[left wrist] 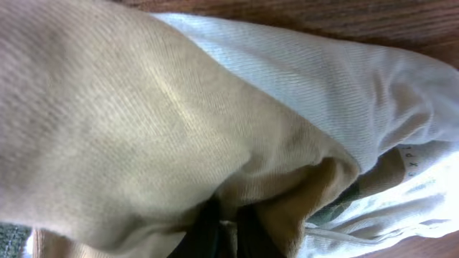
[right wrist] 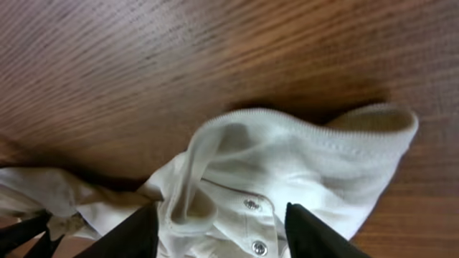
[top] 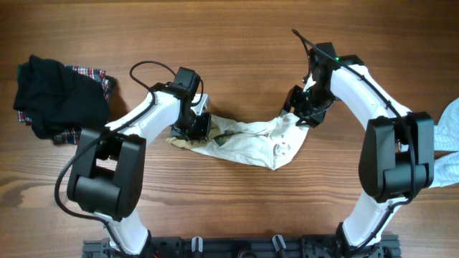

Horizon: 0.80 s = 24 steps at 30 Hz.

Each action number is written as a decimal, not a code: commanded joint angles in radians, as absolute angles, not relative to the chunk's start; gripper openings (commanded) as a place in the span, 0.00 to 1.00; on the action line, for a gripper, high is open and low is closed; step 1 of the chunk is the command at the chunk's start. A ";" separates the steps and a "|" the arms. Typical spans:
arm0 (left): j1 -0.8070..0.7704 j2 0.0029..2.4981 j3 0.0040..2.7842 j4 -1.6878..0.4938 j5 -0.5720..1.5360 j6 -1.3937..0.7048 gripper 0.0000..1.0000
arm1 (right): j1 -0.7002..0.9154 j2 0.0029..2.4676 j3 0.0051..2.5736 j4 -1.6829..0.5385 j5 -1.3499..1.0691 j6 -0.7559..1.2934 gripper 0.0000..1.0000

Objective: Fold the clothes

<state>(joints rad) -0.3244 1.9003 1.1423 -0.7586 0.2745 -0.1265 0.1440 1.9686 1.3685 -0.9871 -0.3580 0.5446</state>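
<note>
The white T-shirt (top: 251,143) lies crumpled in a band across the table's middle, with a khaki-tan sleeve at its left end. My left gripper (top: 192,125) is shut on the tan sleeve cloth (left wrist: 179,129); its fingers (left wrist: 224,233) pinch a fold. My right gripper (top: 305,115) is at the shirt's right end, open, its fingers (right wrist: 222,233) straddling a white hem with metal snaps (right wrist: 251,204). A bit of the green-brown print (left wrist: 337,204) shows in the folds.
A black garment (top: 54,97) lies heaped on a red-plaid piece (top: 97,75) at the far left. A pale-blue piece (top: 448,132) lies at the right edge. Bare wooden table (top: 237,50) lies behind the shirt.
</note>
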 commanded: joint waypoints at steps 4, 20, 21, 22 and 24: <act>-0.323 1.911 1.131 -0.770 0.260 -0.140 0.10 | 0.206 1.940 1.298 -0.902 -0.379 0.553 0.40; -0.323 1.911 1.131 -0.774 0.266 -0.192 0.11 | 0.274 1.924 1.251 -1.182 -0.296 0.484 0.10; -0.323 1.911 1.131 -0.774 0.271 -0.192 0.10 | 0.286 1.924 1.251 -1.179 -0.295 0.501 0.08; -0.323 1.911 1.131 -0.775 0.283 -0.191 0.09 | 0.297 1.924 1.251 -1.166 -0.296 0.506 0.06; -0.322 1.905 1.137 -0.786 0.285 -0.187 0.09 | 0.305 1.924 1.251 -1.147 -0.300 0.532 0.06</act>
